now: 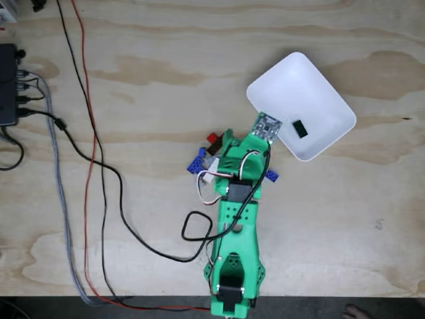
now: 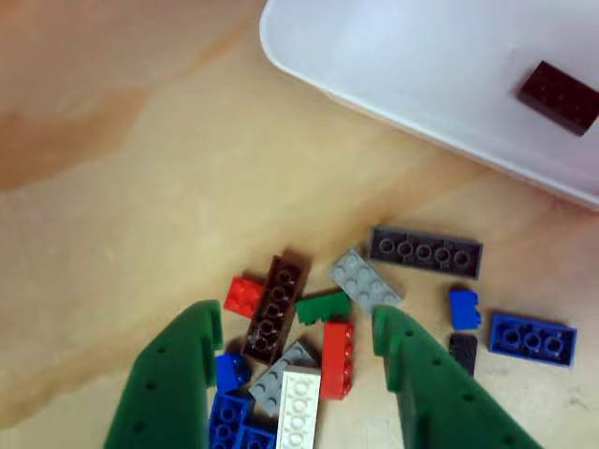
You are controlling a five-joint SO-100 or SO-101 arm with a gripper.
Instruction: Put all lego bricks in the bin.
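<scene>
I've got the gripper (image 2: pixel 298 323) partly open, jaws empty, hovering over the lego bricks (image 2: pixel 309 360) heaped on the plywood table (image 1: pixel 133 100). One dark brick (image 2: pixel 559 96) lies in the bin (image 1: pixel 319 86), which sits just beyond the pile, near but apart.

1. from my remote seat i see a pale plywood tabletop (image 1: pixel 153 80) with darker, wavy grain patches.
2. a black box (image 1: pixel 8 85) sits at the tabletop's left edge in the fixed view.
3. black and grey braided cables (image 1: pixel 73 153) run from that box's side down across the tabletop.
4. below the tabletop's near edge lies a dark floor strip (image 1: pixel 99 309).
5. light is even and soft.
</scene>
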